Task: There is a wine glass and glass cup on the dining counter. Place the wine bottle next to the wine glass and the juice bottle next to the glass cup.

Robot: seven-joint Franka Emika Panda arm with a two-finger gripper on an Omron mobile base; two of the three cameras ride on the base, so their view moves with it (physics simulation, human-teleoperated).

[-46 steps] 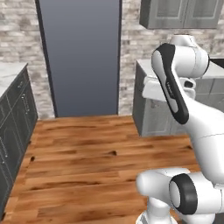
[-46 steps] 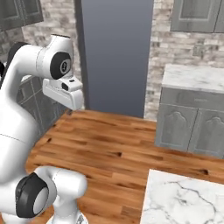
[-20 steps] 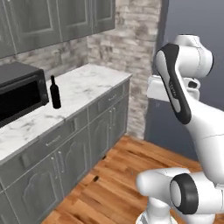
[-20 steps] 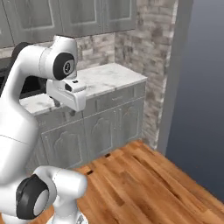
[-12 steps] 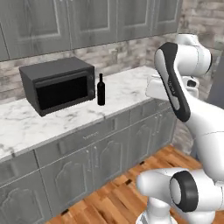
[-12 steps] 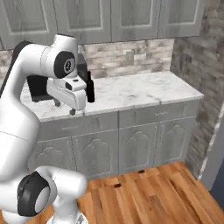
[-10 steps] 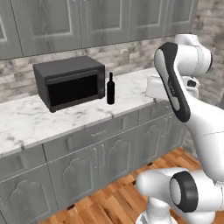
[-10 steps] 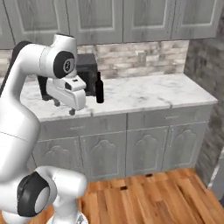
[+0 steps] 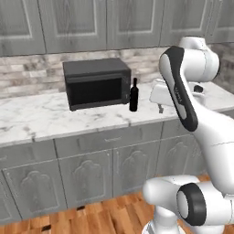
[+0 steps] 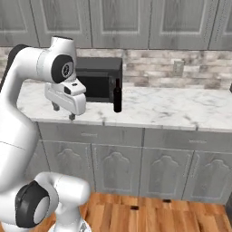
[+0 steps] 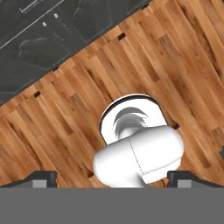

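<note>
The wine bottle (image 9: pixel 134 95) is tall, slim and black. It stands upright on the wall counter just right of the microwave, and is also seen as the bottle (image 10: pixel 117 96) in the right base view. My gripper (image 10: pixel 63 112) hangs in front of the counter's edge, left of and nearer than the bottle, pointing down. Its fingers are open with nothing between them. In the hand view the gripper (image 11: pixel 114 177) looks straight down at the wooden floor. The wine glass, glass cup, juice bottle and dining counter are out of view.
A black microwave (image 9: pixel 96 84) sits on the white marble wall counter (image 9: pixel 41 119). Grey cabinet doors (image 10: pixel 118 172) run below it and grey upper cabinets (image 9: pixel 73 23) above. Wooden floor (image 11: pixel 65 109) lies in front of the cabinets.
The whole picture has swung: the base has turned from a doorway to face the wall counter, so microwave and bottle now sit near the middle. The arm's pose is unchanged.
</note>
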